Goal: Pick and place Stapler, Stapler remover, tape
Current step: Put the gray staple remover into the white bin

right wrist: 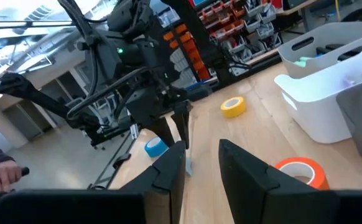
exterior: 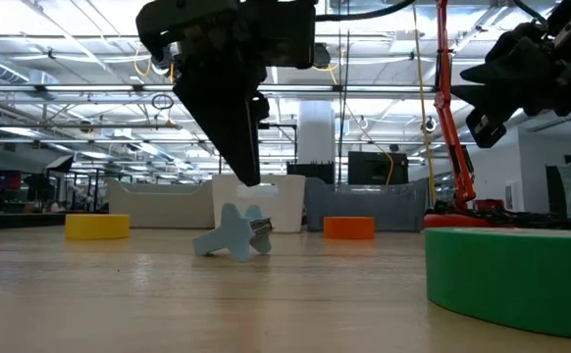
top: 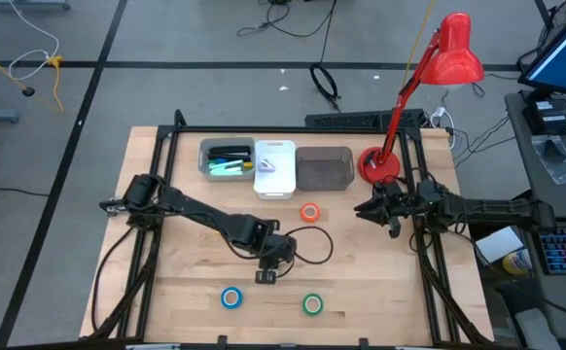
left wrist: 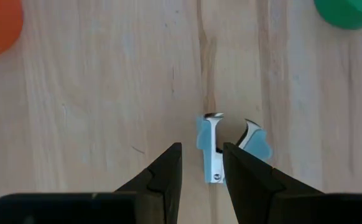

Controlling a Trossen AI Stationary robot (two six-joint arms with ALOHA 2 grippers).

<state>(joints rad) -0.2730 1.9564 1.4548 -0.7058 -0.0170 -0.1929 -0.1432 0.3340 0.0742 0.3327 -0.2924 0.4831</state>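
**Desk:** Stapler remover [left wrist: 213, 149] first: where do we find it?

**Photo:** We see the pale blue remover lying on its side on the wooden surface [top: 380, 282], well apart from the white bin [top: 274, 167] and farther from it than the orange tape [top: 309, 212]. The left arm [top: 205, 216] reaches out across the surface from the bin's left side. The left jaws hang straight over the remover, parted, with one of its wings showing in the gap between them. From table height we see a clear gap under the tips, so nothing is gripped.

**Desk:** Why that pose?

**Photo:** We read it as a line-up for a pinch from above. The opening is only a little wider than the wing, which leaves small room for error. The remover rests tilted on its wings, so a glancing touch could tip it or push it aside.

**Desk:** And the other arm?

**Photo:** The right arm [top: 477, 206] waits off to the white bin's side, beyond the grey bin [top: 323, 167]. The right jaws are raised, parted and empty, out of the left arm's way. The blue tape [top: 230, 297] and green tape [top: 312, 304] lie farthest from the white bin, and the yellow tape [right wrist: 232, 107] is also loose on the surface. We judge most of the job lies ahead.
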